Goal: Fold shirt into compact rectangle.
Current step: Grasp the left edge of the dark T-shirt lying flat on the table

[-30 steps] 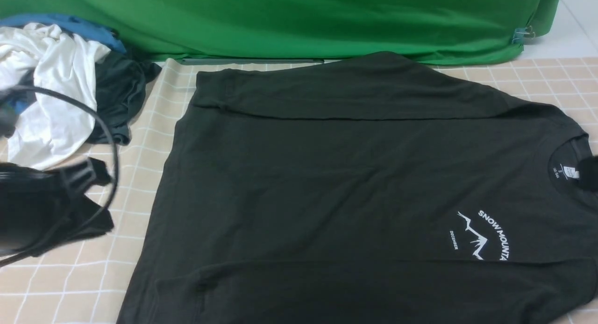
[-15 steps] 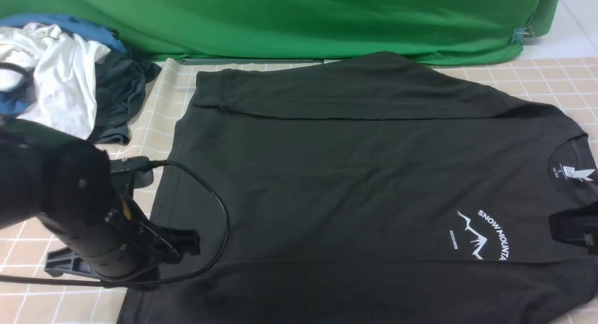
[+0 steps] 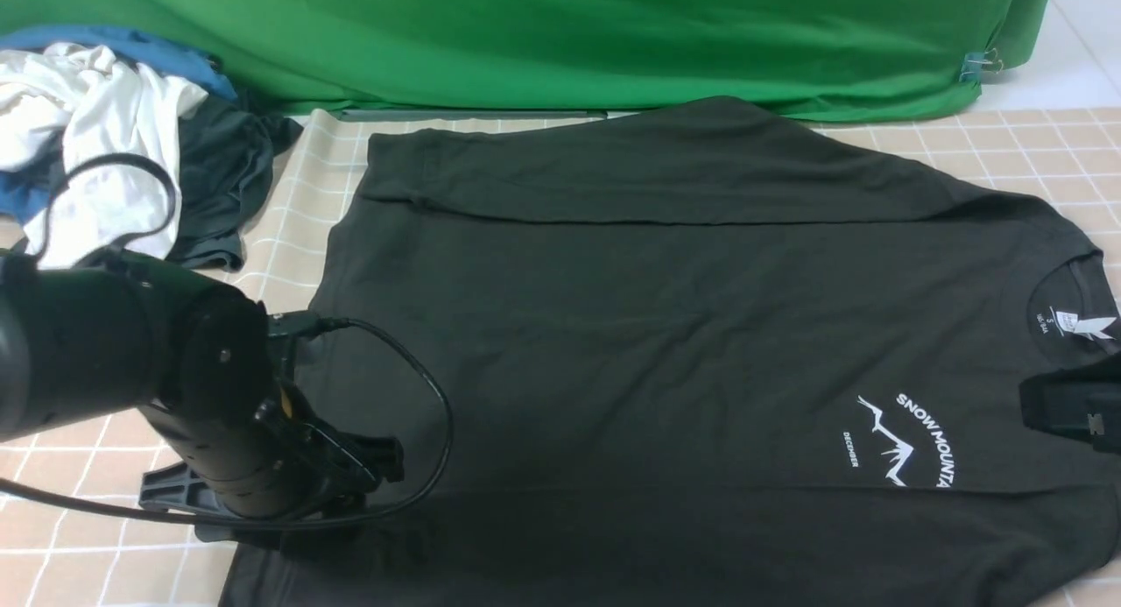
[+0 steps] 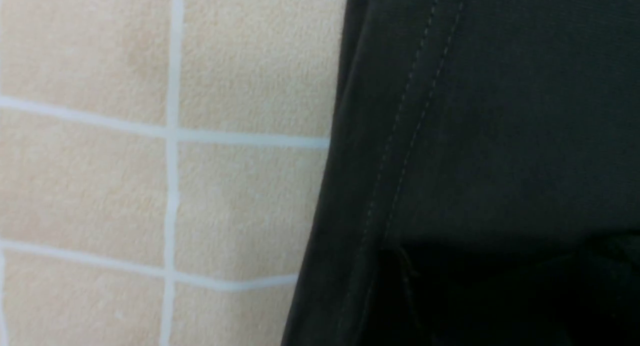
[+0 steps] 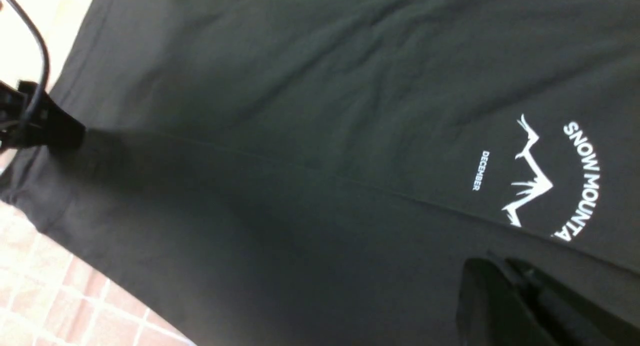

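The soft, limp shirt (image 3: pixel 631 327) is lying spread on the desk (image 3: pixel 289 230), and the left hand (image 3: pixel 276 483), opened wide, is hovering at its hem (image 4: pixel 400 136), a sensible pinching spot, while the right hand (image 3: pixel 1051 404), closed up, is hanging near the collar (image 3: pixel 1064 278).

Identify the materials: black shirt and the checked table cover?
Shirt: matte black knit, probably cotton jersey; it lies in soft creases, with a twin-stitched hem in the left wrist view. Table cover: beige cloth with a white grid, fuzzy napped surface, possibly fleece or flannel; fibre unclear.
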`<action>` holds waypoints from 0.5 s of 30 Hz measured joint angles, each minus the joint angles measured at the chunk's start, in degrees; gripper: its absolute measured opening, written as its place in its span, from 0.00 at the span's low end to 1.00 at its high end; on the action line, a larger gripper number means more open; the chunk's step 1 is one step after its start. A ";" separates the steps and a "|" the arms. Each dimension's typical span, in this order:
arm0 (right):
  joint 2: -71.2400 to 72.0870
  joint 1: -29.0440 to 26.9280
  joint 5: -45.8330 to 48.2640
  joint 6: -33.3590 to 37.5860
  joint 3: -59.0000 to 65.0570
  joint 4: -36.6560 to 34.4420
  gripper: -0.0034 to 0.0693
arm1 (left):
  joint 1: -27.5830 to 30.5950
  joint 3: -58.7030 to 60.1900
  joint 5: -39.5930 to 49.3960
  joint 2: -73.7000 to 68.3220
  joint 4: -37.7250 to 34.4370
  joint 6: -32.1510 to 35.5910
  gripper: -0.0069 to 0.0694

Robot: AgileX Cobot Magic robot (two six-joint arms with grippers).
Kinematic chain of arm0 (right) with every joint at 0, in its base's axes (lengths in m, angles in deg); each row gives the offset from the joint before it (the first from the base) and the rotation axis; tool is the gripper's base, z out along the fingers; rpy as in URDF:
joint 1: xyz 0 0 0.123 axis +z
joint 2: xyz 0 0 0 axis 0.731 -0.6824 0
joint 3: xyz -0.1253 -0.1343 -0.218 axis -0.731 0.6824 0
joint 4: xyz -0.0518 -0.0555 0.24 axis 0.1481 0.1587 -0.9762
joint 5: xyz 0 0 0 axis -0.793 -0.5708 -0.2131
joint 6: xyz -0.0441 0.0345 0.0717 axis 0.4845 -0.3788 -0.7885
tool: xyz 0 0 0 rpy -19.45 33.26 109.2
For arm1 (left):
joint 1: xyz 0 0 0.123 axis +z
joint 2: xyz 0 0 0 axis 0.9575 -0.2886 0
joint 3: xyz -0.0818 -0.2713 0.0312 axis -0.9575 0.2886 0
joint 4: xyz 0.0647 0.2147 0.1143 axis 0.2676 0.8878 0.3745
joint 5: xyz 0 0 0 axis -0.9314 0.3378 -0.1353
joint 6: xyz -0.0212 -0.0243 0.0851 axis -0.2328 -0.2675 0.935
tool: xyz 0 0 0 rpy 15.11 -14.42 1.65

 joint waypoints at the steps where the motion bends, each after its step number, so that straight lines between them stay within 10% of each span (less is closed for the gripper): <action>1: 0.00 0.00 0.00 0.00 0.00 0.00 0.11 | 0.00 0.00 -0.13 -0.24 -0.14 0.10 0.71; 8: 0.00 0.00 -0.13 0.00 0.00 -0.06 0.11 | 0.00 0.00 -0.37 -1.04 -1.44 2.53 0.66; 15: 0.00 0.00 -0.13 0.15 0.00 -0.11 0.12 | 0.00 0.00 2.09 -0.68 -3.28 8.50 0.17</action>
